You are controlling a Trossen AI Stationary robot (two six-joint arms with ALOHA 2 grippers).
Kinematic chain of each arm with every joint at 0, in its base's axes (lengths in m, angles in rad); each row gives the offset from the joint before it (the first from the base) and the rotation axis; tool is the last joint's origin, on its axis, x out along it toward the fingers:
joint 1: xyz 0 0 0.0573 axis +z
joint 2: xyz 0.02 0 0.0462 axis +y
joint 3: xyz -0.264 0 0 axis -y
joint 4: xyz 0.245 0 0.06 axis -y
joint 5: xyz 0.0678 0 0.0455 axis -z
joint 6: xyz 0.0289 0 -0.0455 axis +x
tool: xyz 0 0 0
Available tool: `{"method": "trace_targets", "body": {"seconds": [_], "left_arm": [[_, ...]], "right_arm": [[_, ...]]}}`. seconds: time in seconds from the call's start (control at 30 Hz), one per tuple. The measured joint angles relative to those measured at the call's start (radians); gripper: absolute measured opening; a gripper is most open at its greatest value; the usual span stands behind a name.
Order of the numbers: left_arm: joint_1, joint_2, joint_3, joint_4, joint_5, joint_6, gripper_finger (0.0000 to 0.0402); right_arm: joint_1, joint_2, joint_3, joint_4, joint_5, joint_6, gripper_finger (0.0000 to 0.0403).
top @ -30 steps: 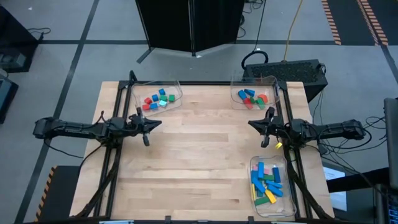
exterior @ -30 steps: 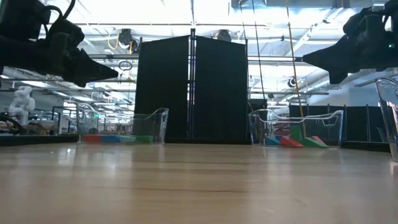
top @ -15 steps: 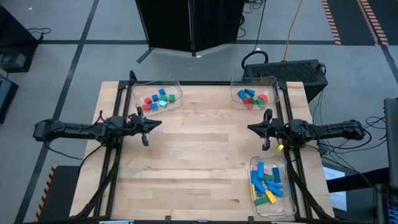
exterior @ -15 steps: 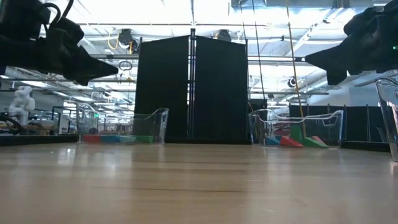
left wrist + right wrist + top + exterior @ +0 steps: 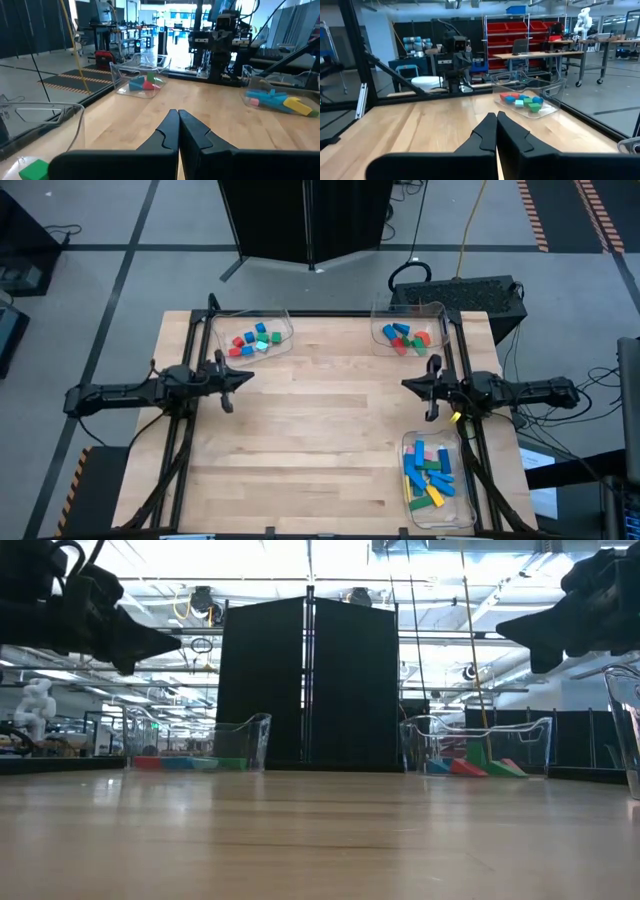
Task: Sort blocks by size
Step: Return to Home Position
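Observation:
The blocks lie in three clear trays. Small cubes [image 5: 252, 341] fill the far-left tray [image 5: 283, 330]. Mid-size blocks [image 5: 404, 337] sit in the far-right tray [image 5: 437, 313]. Longer bars [image 5: 428, 477] lie in the near-right tray [image 5: 410, 442]. My left gripper [image 5: 249, 377] hovers shut at the table's left side, pointing level toward the middle, with nothing in it. My right gripper [image 5: 404, 385] hovers shut at the right side, facing it, also with nothing in it. Both stand well above the tabletop [image 5: 320, 840].
The wooden tabletop [image 5: 320, 440] lies bare between the two grippers. A black metal frame [image 5: 205, 310] runs along the table's edges. A black panel [image 5: 310, 680] stands beyond the far edge, and a black box [image 5: 470, 292] sits behind the far-right corner.
My left arm has drawn back a little toward the table's left edge and risen slightly, its gripper still shut and level. The blocks have stayed in their trays.

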Motion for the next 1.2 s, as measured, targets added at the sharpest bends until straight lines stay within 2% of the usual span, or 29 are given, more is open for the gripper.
{"method": "trace_targets", "body": {"seconds": [0.27, 0.5, 0.7, 0.93, 1.2], "left_arm": [[0.0, -0.162, 0.0, -0.108, 0.006, -0.001, 0.0], [0.0, -0.164, 0.0, -0.113, 0.024, -0.006, 0.0], [0.0, -0.164, 0.0, -0.128, 0.1, 0.0, 0.0], [0.0, -0.164, 0.0, -0.134, 0.124, 0.003, 0.0], [0.0, -0.158, 0.0, -0.135, 0.117, 0.003, 0.0]], "right_arm": [[0.0, -0.03, 0.001, -0.034, -0.008, 0.017, 0.0], [0.0, -0.03, 0.001, -0.042, -0.052, 0.02, 0.0], [-0.005, -0.03, 0.001, -0.053, -0.127, -0.006, 0.0], [-0.037, -0.016, 0.001, -0.055, -0.127, 0.021, 0.0], [-0.04, 0.057, 0.001, -0.055, -0.126, 0.06, 0.0]]}}
